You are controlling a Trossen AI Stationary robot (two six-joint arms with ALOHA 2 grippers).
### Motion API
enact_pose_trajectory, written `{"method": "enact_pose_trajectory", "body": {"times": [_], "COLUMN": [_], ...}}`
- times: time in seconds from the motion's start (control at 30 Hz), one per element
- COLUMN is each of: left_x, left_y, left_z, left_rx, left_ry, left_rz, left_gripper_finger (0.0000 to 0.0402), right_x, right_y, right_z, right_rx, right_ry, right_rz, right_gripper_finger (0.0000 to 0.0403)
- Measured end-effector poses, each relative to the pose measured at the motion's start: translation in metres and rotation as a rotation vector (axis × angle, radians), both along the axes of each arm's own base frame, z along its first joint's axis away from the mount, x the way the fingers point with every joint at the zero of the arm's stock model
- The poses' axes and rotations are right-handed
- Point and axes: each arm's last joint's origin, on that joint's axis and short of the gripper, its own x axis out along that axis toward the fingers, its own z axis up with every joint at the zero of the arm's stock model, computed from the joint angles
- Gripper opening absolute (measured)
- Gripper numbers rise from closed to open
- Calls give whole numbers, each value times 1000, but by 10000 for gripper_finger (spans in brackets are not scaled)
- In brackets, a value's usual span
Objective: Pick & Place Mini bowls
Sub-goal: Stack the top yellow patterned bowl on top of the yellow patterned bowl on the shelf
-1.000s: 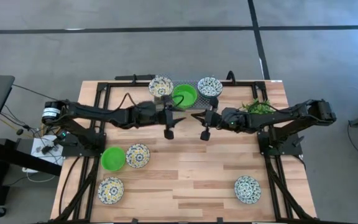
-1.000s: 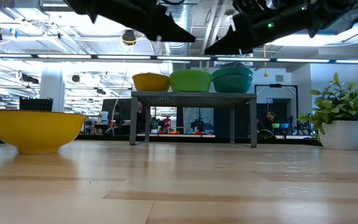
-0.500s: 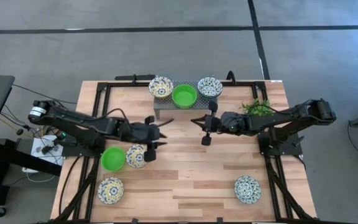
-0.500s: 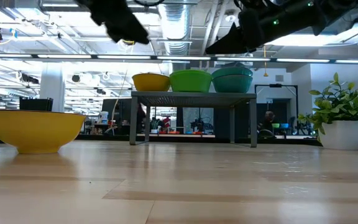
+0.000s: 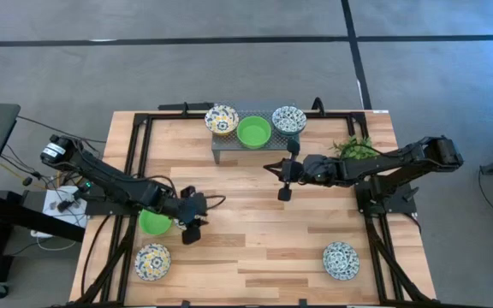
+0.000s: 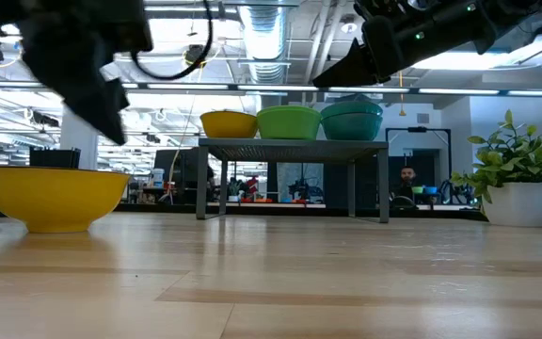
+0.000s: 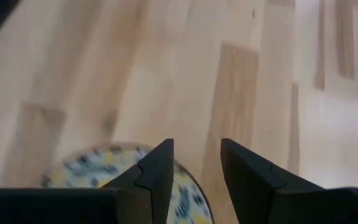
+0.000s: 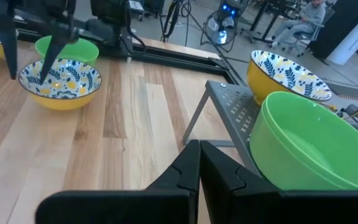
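The left gripper (image 5: 192, 232), fingers slightly parted and empty, hangs above a yellow patterned bowl (image 7: 126, 180) beside a green bowl (image 5: 152, 222). Farther off, the right gripper (image 5: 285, 192) hovers closed near the rack (image 5: 229, 144).

Left arm stretched low, left claw (image 5: 192, 229) fingers parted, well in front of the rack (image 5: 229, 146) toward its left. Right arm reaching inward, right claw (image 5: 284, 189) fingers closed together, just in front of the rack.
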Motion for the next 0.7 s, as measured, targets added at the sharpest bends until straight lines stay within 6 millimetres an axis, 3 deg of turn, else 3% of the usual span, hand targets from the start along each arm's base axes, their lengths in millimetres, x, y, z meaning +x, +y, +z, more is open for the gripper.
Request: {"method": "enact_pose_trajectory", "body": {"times": [0.27, 0.7], "left_x": [-13, -28], "left_y": [-12, -8], "left_z": [-12, -35], "left_rx": [-107, -79], "left_ry": [72, 145], "left_rz": [28, 55], "left_gripper_finger": [134, 132], "right_x": [0, 0], "right_y": [0, 0], "right_z": [0, 0], "right_rx": [2, 2], "right_ry": [5, 4], "right_rz": [-1, -1], "right_gripper_finger": [6, 6]}}
